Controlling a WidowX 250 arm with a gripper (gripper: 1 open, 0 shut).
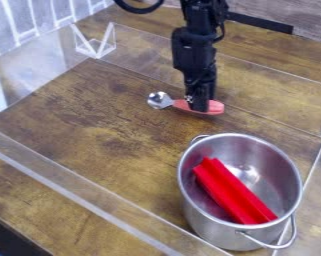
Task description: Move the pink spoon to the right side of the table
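Claw (198,98), pointing down, clamped on pink spoon (176,102) at handle; silver bowl toward nine o'clock. Steel pot (242,189) with red sticks (231,192) at five o'clock on table (83,120).

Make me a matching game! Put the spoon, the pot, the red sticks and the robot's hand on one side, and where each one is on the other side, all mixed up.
Things:
1. pink spoon
2. steel pot
3. red sticks
4. hand

Places:
A. inside the pot
B. shut on the spoon's handle
C. near front right corner of the table
D. middle of table, under the hand

Pairs: 1-D, 2-C, 3-A, 4-B
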